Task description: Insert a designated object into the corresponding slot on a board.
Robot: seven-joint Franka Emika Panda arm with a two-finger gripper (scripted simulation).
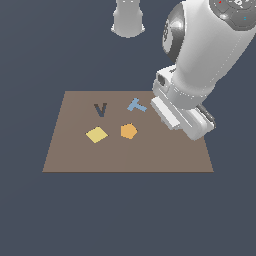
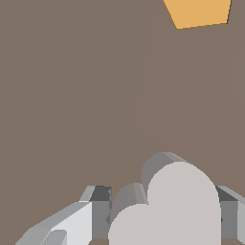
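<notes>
The grey heart (image 2: 170, 210) sits clamped between the fingers (image 2: 72, 225) of the gripper (image 2: 162, 217), directly beneath the wrist. The board (image 2: 72, 95) lies just below. The heart-shaped slot is not visible; its direction cannot be determined.

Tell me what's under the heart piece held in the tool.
Bare brown board shows around the heart piece, gripped between the tool fingers. The orange pentagon lies apart. Directly beneath is covered; no slot visible.

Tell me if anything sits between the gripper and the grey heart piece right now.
Nothing visible does. In the wrist view the heart piece sits right between the gripper fingers, with only bare board beyond it. The orange pentagon lies off to one side, apart from the heart.
</notes>
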